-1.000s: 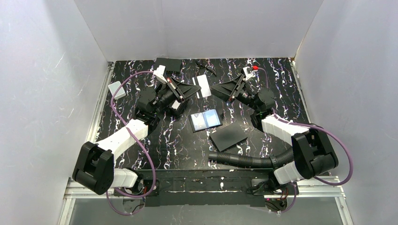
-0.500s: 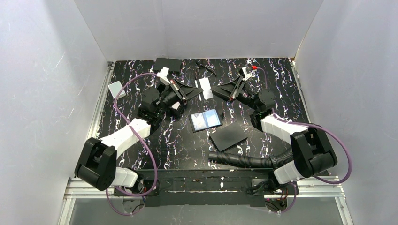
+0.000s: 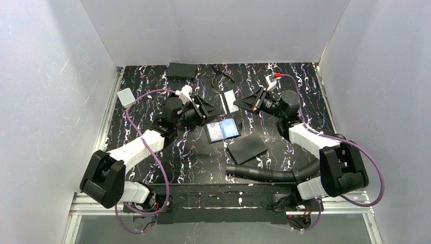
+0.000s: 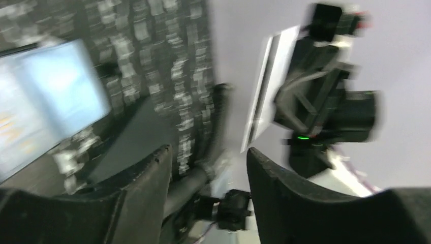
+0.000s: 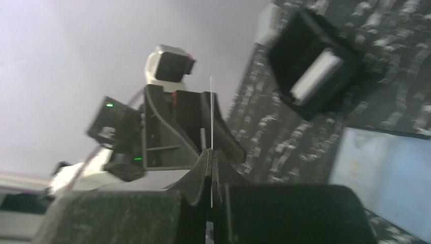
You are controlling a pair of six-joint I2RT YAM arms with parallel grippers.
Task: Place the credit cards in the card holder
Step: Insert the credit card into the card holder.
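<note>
1. The right gripper (image 5: 210, 152) has its jaws pressed together on a thin, stiff, pale credit card (image 3: 229, 100), held above the black, white-veined tabletop (image 3: 315, 91).
2. The left gripper (image 4: 208, 152) is near that card, its matte black fingers spread and empty.
3. An open card holder, with a pale and a blue side, lies flat, near a matte black flat sheet (image 3: 247, 148).

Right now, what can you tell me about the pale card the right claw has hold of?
The card is a thin rectangle, pale and nearly white, with no print that I can make out. The right gripper pinches one edge between shut fingers, holding it lifted over the far middle of the table. From that wrist's camera it shows edge-on, a fine white line. Nothing else touches it.
</note>
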